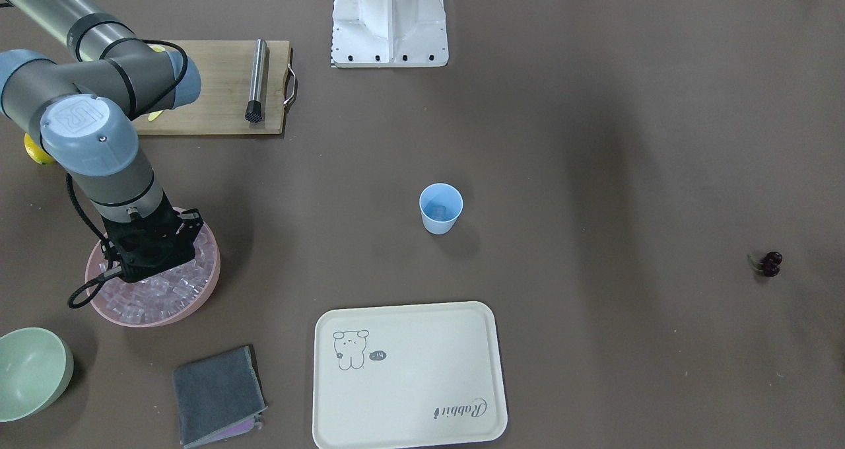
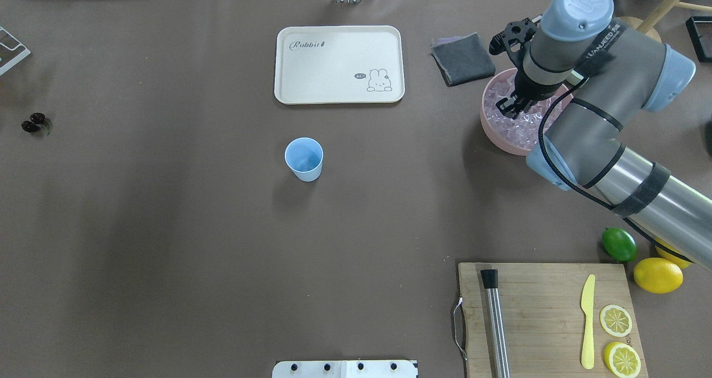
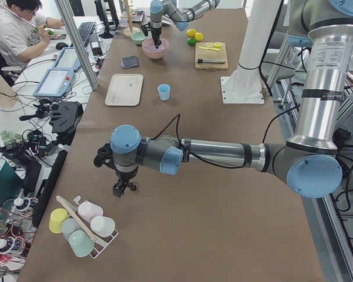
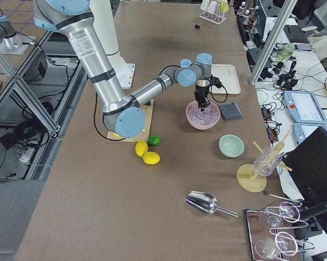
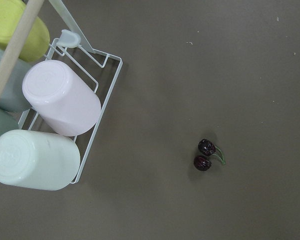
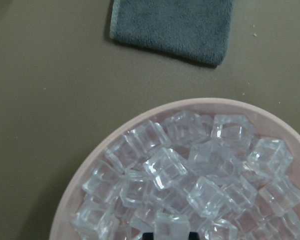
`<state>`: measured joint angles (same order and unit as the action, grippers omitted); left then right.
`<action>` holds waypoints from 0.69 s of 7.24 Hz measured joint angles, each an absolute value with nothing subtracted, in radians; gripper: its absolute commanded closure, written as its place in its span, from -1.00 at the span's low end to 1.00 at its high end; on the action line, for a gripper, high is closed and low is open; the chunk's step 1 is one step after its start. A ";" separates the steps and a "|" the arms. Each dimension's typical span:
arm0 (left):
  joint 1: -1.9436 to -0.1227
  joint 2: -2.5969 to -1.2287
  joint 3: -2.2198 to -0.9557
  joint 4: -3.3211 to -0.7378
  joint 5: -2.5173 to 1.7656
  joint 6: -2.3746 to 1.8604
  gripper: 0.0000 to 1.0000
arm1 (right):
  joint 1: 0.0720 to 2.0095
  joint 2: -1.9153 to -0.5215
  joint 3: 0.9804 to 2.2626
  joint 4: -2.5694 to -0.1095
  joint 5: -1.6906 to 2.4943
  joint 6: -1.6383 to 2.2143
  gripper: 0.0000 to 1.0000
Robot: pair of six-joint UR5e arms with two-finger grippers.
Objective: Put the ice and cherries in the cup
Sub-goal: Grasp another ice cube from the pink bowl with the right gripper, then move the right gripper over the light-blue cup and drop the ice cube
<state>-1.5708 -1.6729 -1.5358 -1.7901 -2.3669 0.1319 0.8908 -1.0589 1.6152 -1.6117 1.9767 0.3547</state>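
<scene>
The light-blue cup (image 1: pixel 441 208) stands upright mid-table, also in the overhead view (image 2: pixel 303 159), with something pale at its bottom. Many ice cubes (image 6: pixel 164 170) fill the pink bowl (image 2: pixel 489 133). My right gripper (image 2: pixel 507 108) reaches down into that bowl. In the right wrist view its tips (image 6: pixel 169 235) sit close on either side of one ice cube (image 6: pixel 172 225). The cherries (image 5: pixel 205 155) lie on the table at the far left (image 2: pixel 32 122). My left gripper (image 3: pixel 118 189) hangs just beside them and shows only in the exterior left view, so I cannot tell its state.
A cream tray (image 1: pixel 409 376) and a grey cloth (image 1: pixel 218 396) lie beyond the cup. A pale green bowl (image 1: pixel 33 370) stands near the pink bowl. A cutting board (image 2: pixel 545 311) holds a knife, a metal rod and lemon slices. A lime (image 2: pixel 619 244) and a lemon (image 2: pixel 658 275) lie beside it. A cup rack (image 5: pixel 60 100) is near the cherries.
</scene>
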 measured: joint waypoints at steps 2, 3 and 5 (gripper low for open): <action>-1.571 -1.673 -1.536 -1.790 -2.367 0.131 -0.96 | 0.897 -0.927 1.643 -1.717 2.028 0.459 1.00; -1.571 -1.674 -1.537 -1.790 -2.367 0.131 -0.96 | 0.868 -0.848 1.643 -1.746 2.034 0.565 1.00; -1.571 -1.674 -1.536 -1.790 -2.366 0.130 -0.96 | 0.760 -0.678 1.590 -1.755 2.000 0.803 1.00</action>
<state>-1.5708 -1.6736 -1.5358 -1.7901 -2.3660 0.1304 0.7598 -0.6784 1.5898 -1.7552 2.0002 0.8028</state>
